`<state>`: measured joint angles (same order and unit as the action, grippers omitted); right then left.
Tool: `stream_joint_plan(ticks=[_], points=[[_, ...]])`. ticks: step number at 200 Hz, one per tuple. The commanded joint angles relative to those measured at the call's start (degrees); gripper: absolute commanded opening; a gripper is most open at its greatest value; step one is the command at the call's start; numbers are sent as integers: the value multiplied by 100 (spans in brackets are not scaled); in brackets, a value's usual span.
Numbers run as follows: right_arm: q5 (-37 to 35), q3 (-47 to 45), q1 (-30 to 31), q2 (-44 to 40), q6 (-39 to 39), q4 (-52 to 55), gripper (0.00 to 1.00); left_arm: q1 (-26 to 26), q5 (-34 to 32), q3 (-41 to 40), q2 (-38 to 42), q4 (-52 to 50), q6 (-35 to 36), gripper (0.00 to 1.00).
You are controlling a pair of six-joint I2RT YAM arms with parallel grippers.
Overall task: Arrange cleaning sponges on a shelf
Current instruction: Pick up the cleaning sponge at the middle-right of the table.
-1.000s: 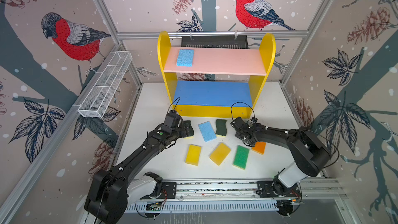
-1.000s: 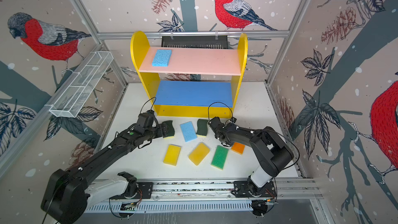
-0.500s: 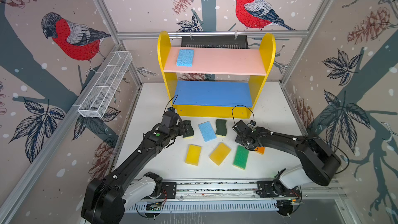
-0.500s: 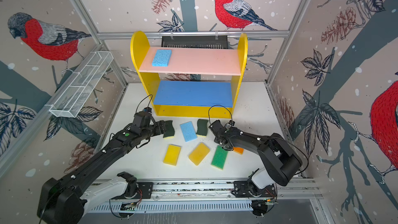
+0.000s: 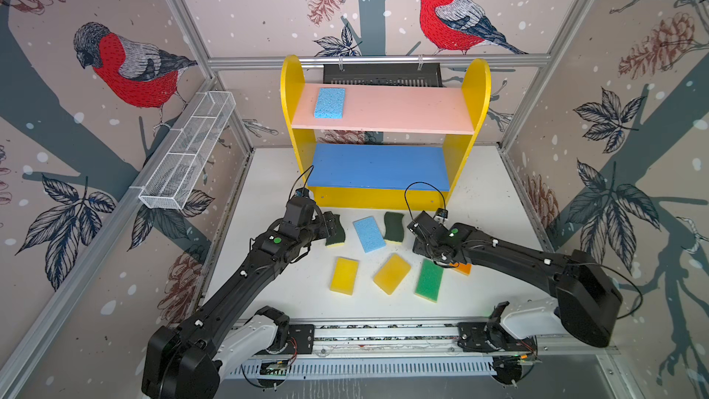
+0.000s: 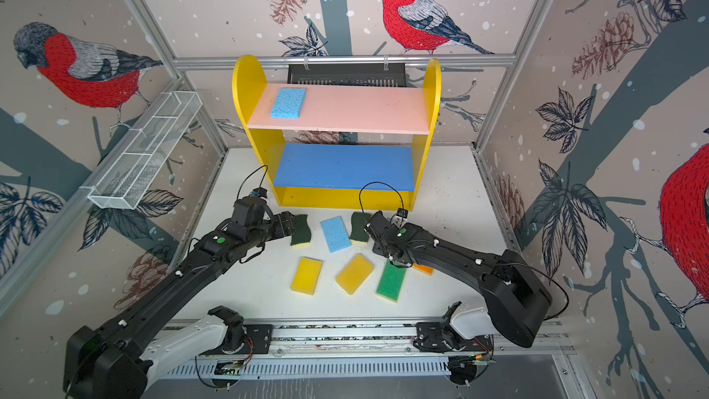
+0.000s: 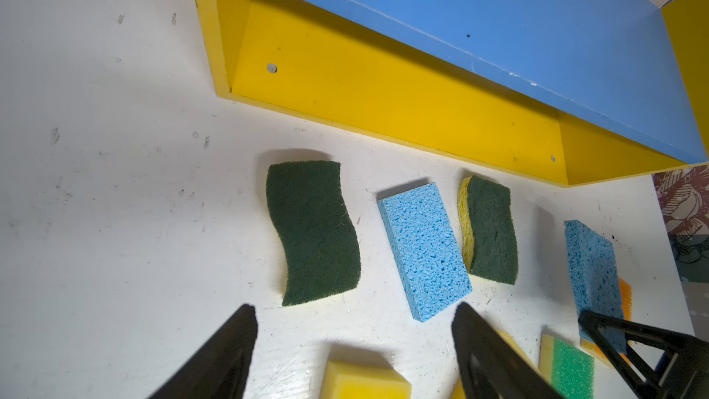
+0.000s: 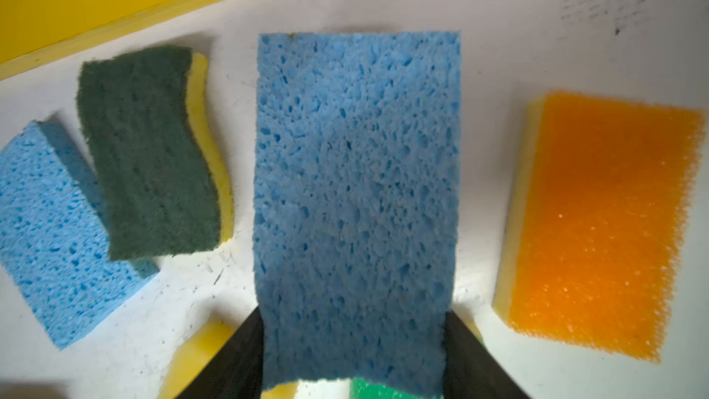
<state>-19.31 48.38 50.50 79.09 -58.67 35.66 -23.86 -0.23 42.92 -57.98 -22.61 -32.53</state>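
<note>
Near shelf [image 5: 291, 82] front: right gripper [image 8: 353, 314] clamps blue sponge [image 8: 356, 170]; left gripper [image 7: 353, 307] spread, empty

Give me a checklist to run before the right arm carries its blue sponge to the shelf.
1. The right gripper is closed on the held blue sponge, fingers against both its sides: ok.
2. The held blue sponge is lifted clear of the table: ok.
3. The left gripper is open and empty, so it drags nothing: ok.
4. The pink top board has free room beside the shelved blue sponge: ok.
5. The blue middle board is free as a second spot: ok.
</note>
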Motion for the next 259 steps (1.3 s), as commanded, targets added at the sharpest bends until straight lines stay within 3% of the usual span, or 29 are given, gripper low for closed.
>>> stream_joint_plan(ticks=[1,52,107,179,259], points=[[-314,135,147,-78,32,423,67,3,14,90,47,27,85,81],[-917,816,667,-325,68,1123,66,4,23,302,76,-72,150,81],[-1060,1549,925,-702,453,1345,66,-1,-3,561,202,-219,180,81],[-1441,2686,1214,-1068,1420,1554,66,1,-145,865,346,-489,294,81],[-1967,3502,1325,-1268,2915,1029,68,3,-248,1135,393,-610,424,81]])
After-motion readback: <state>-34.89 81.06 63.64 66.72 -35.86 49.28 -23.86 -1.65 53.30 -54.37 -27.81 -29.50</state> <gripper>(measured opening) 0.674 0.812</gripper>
